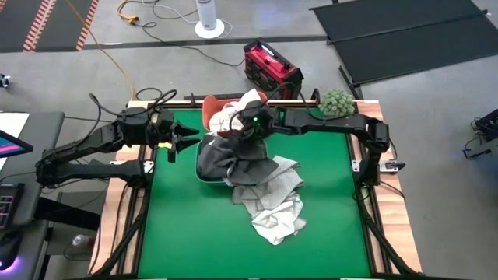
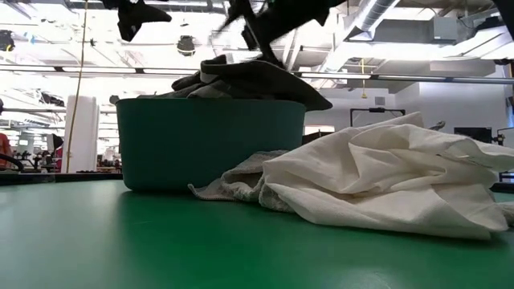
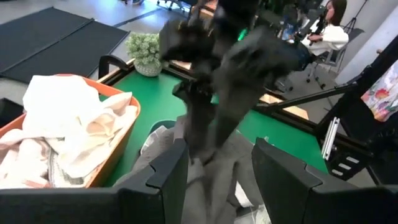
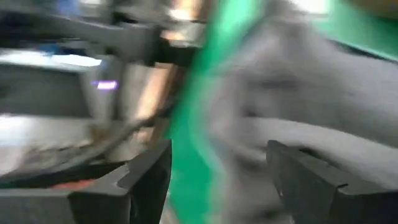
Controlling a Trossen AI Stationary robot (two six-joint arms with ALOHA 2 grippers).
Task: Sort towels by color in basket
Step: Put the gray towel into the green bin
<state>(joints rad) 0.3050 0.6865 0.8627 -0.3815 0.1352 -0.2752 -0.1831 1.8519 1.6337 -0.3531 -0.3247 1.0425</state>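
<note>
A dark grey towel [image 1: 229,155] is heaped in a teal tub [image 2: 209,144] and drapes over its rim. White towels [image 1: 233,113] fill an orange basket [image 3: 118,134] just beyond it. A light grey towel [image 1: 268,179] and a cream one [image 2: 385,177] lie crumpled on the green mat beside the tub. My right gripper [image 1: 253,128] hovers over the tub, pointing down at the dark towel. In its blurred wrist view, its fingers stand apart [image 4: 217,168] with grey cloth beyond them. My left gripper [image 1: 177,144] is open and waits at the tub's left side [image 3: 221,168]. My right gripper comes from above at the top of the dark grey towel [image 3: 199,118] heaped in the teal tub. Blur hides whether its open fingers touch the cloth.
A potted green plant [image 1: 336,101] sits at the table's far right corner. A red box [image 1: 271,66] and cables lie on the floor behind the table. The nearest strip of the green mat [image 1: 202,241] is bare. A person sits in the room beyond [image 3: 326,31].
</note>
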